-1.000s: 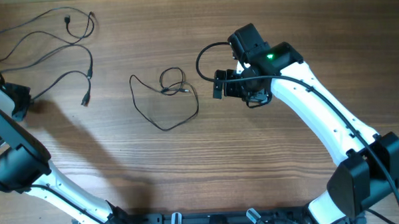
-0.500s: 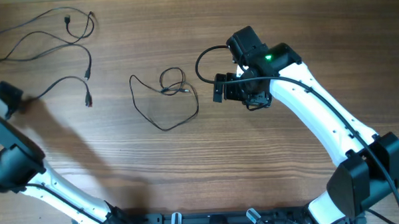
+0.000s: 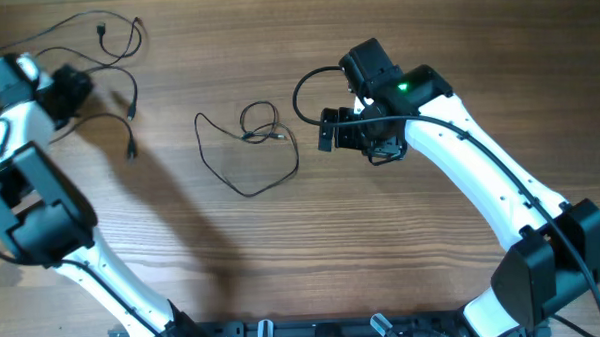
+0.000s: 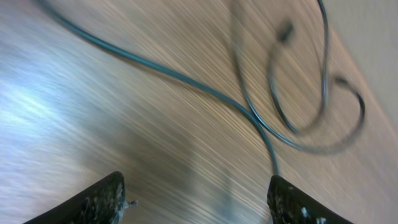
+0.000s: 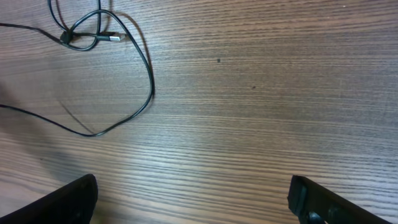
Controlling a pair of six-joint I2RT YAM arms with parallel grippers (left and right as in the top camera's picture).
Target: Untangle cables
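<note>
If going for the looped cable (image 3: 261, 136), use right jaws: open, empty, just to its right. Left jaws, also open, well off over far-left cables (image 3: 129, 150).

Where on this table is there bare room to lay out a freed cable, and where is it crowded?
The widest free patch of table lies between both arm bases, below the middle cable. The far right corner beyond the right arm is also bare. It is crowded at the far left, where the other cables sprawl around the left pincer.
</note>
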